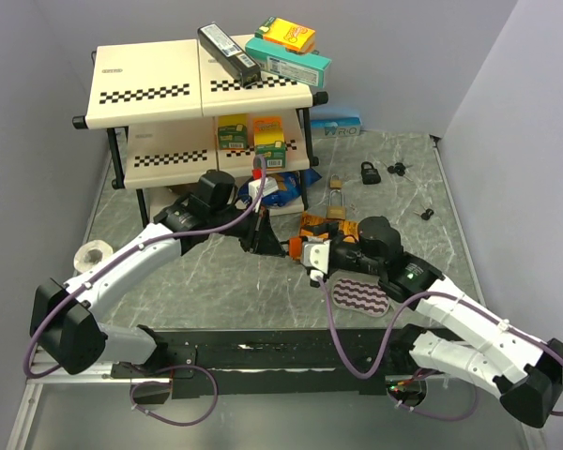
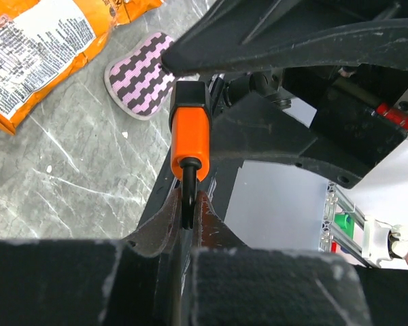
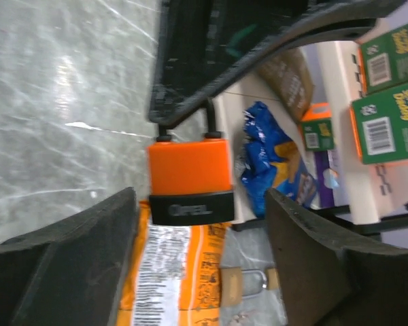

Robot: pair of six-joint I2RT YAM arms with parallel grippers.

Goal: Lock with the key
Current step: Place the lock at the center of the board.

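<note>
An orange padlock (image 1: 300,249) with a black base hangs from my left gripper (image 1: 267,239), above the middle of the table. In the left wrist view my left gripper (image 2: 188,204) is shut on the padlock's (image 2: 190,136) black shackle. My right gripper (image 1: 311,261) is open, right at the padlock. In the right wrist view the padlock (image 3: 189,178) sits between the spread fingers of my right gripper (image 3: 200,204), touching neither. No key shows in either gripper. Small black keys (image 1: 397,171) lie at the back right.
An orange snack bag (image 1: 319,225) lies under the padlock, with a brass padlock (image 1: 336,202) behind it. A black padlock (image 1: 370,172) and another key (image 1: 428,214) lie to the right. A striped pad (image 1: 361,298), a loaded shelf (image 1: 150,89) and a tape roll (image 1: 96,253) are also there.
</note>
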